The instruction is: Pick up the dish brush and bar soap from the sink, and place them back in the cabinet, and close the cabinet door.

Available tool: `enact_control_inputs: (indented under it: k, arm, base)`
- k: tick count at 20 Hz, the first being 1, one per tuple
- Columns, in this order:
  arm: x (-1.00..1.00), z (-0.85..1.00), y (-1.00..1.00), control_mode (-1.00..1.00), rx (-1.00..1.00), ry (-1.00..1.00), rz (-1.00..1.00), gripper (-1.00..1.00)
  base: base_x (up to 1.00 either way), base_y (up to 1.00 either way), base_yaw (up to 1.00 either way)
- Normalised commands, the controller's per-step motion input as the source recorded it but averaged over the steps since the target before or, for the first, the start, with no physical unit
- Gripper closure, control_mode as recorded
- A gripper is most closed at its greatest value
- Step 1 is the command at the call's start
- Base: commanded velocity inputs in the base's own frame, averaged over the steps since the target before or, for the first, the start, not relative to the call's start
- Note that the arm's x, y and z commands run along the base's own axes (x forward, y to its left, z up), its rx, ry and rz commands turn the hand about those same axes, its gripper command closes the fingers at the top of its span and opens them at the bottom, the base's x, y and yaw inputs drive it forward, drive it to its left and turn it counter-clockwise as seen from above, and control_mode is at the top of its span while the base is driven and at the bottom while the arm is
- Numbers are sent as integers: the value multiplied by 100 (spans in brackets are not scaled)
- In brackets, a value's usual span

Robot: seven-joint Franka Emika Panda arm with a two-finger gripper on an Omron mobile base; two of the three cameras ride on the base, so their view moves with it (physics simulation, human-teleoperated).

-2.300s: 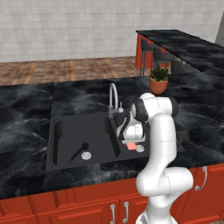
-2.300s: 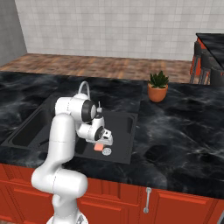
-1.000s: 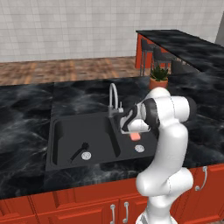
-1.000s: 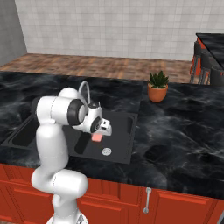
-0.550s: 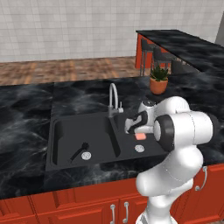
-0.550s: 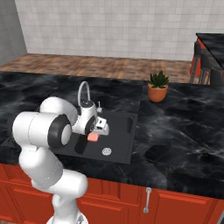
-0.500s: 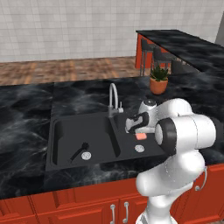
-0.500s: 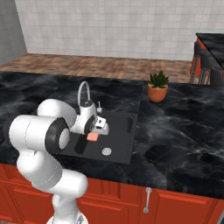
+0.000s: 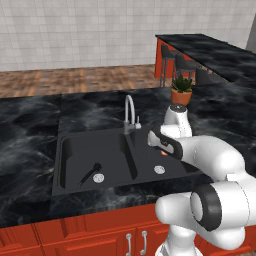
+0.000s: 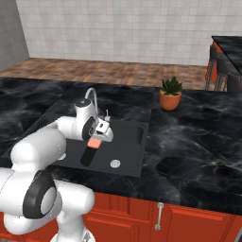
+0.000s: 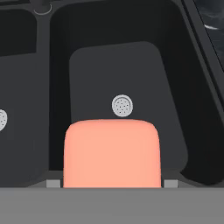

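Now the arm has swung its elbow lower and nearer the cameras than a moment ago, while the bar soap [image 10: 95, 143] stays clamped between the fingers [image 10: 98, 140], lifted above the right basin of the sink [image 9: 75, 172]. From the hand, the soap sits between the fingertips. The dish brush [image 9: 90, 173] lies in the left basin; its bristly head is hard to make out against the black.
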Motion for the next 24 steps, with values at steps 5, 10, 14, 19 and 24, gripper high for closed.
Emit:
enact_control_inputs:
  k: [5, 10, 14, 19, 24]
  arm:
    - [-67, 54, 0, -100, -1, 0, 0, 100]
    - [-79, 43, -1, -100, 0, 0, 0, 100]
    - [-62, 47, 0, -100, 0, 0, 0, 100]
    - [-47, 49, 0, -100, 0, 0, 0, 100]
    - [-25, 61, 0, -100, 0, 0, 0, 100]
  base:
    - [0, 0, 0]
    - [0, 0, 0]
    - [0, 0, 0]
    - [0, 0, 0]
    - [0, 0, 0]
